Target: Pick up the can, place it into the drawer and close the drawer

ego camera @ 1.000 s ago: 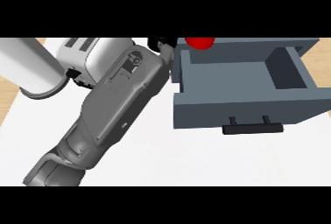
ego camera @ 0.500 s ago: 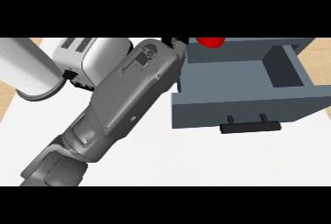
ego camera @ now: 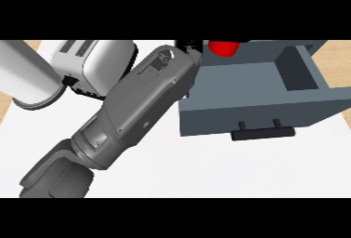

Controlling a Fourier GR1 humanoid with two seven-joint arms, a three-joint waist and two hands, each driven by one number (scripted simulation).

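Arm has shifted right; hand (ego camera: 188, 45), grip unclear, beside can (ego camera: 224, 47) over drawer (ego camera: 260, 109).

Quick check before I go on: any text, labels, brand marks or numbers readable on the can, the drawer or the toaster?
None readable.
Red can: only a plain red part shows, no label visible.
Grey drawer: plain front, black handle, no markings.
Toaster: no lettering seen.
Forearm: no marks.
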